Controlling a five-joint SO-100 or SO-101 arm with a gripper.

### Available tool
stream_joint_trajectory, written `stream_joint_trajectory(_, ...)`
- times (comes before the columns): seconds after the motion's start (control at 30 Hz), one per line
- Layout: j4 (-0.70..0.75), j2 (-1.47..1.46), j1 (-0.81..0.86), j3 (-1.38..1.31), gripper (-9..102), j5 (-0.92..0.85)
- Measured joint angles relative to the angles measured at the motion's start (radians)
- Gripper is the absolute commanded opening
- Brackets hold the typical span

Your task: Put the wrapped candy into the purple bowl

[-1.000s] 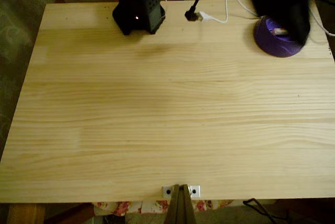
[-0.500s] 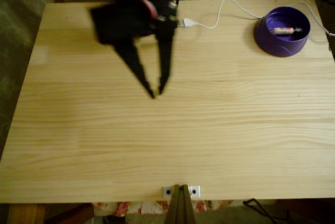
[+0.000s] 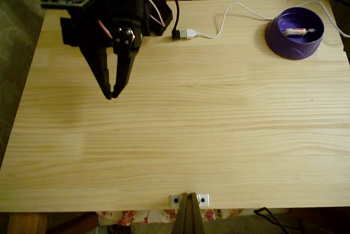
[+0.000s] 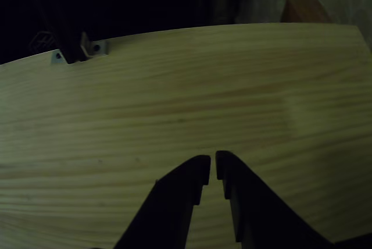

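Observation:
In the fixed view the purple bowl [image 3: 285, 47] stands at the table's far right corner. The wrapped candy [image 3: 298, 30] lies inside it, white with red marks. My black gripper [image 3: 112, 96] hangs over the left part of the table, far from the bowl, its fingers pointing toward the front edge. The fingertips nearly touch and nothing is between them. In the other view the gripper [image 4: 213, 164] rises from the bottom edge over bare wood, with only a thin slit between the tips.
A white USB cable [image 3: 227, 12] with a black plug [image 3: 182, 34] runs along the back of the table between the arm's base and the bowl. A metal bracket [image 3: 188, 199] sits at the front edge, also seen in the other view [image 4: 75, 54].
The arm swung from over the bowl at the right across to the left side of the table. Its fingers stayed closed on the way. The candy stays in the bowl.

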Motion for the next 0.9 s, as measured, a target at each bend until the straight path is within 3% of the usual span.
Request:
stream_joint_trajectory(0.3, 0.017, 0.222, -0.026, 0.225, 0, 0.051)
stream_joint_trajectory(0.9, 0.018, 0.259, 0.008, 0.232, 0, 0.115)
